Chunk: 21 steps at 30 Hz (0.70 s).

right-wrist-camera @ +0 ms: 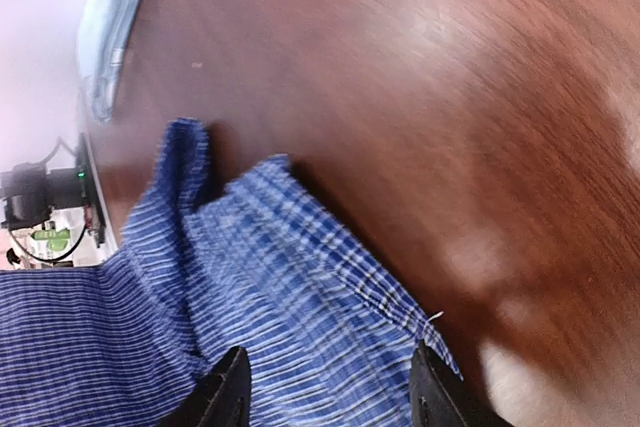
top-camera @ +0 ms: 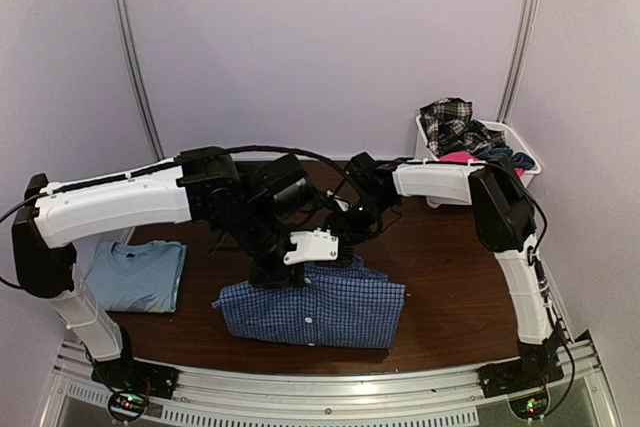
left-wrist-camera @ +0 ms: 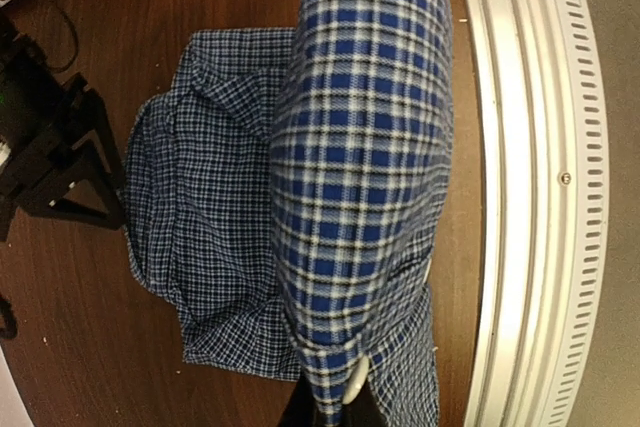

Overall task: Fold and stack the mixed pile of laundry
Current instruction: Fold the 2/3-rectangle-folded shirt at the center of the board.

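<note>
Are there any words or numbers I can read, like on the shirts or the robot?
No text can be read anywhere.
The blue checked shirt, the light blue T-shirt and the white basket show no words or numbers.
A small green patch past the table's edge, in the right wrist view, might be a label, but it is too blurred to read.

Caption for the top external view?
Left arm and right arm over the blue small-check button shirt; folded light blue T-shirt left, white plastic basket far right.

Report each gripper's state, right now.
Left gripper: closed, pinching a fold of the blue checked shirt.
Right gripper: open, fingers apart over the same shirt, holding nothing.
</note>
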Motion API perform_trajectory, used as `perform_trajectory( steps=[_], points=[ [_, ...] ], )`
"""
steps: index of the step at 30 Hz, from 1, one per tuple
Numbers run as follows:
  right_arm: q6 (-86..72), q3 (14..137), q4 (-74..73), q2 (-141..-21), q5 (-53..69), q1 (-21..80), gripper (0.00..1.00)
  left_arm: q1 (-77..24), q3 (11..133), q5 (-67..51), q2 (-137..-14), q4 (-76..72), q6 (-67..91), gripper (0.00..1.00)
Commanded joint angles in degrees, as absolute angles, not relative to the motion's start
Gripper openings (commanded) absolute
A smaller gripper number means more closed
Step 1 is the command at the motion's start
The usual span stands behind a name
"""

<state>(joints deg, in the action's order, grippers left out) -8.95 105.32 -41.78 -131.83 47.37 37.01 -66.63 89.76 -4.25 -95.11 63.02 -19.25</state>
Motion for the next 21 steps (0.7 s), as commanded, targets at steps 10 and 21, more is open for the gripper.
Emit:
perform_trajectory(
  steps=[10,21],
  points=[
    [-5.3,104.8,-42.6,-137.6,50.2,37.3,0.52,-57.3,98.4,-0.9,-105.6,54.5,-30.9,0.08],
    [-9.0,107.6,-41.5,-133.7,50.8,33.6,0.57,-52.4,98.0,6.2,-109.5,45.2,-33.7,0.3]
  ],
)
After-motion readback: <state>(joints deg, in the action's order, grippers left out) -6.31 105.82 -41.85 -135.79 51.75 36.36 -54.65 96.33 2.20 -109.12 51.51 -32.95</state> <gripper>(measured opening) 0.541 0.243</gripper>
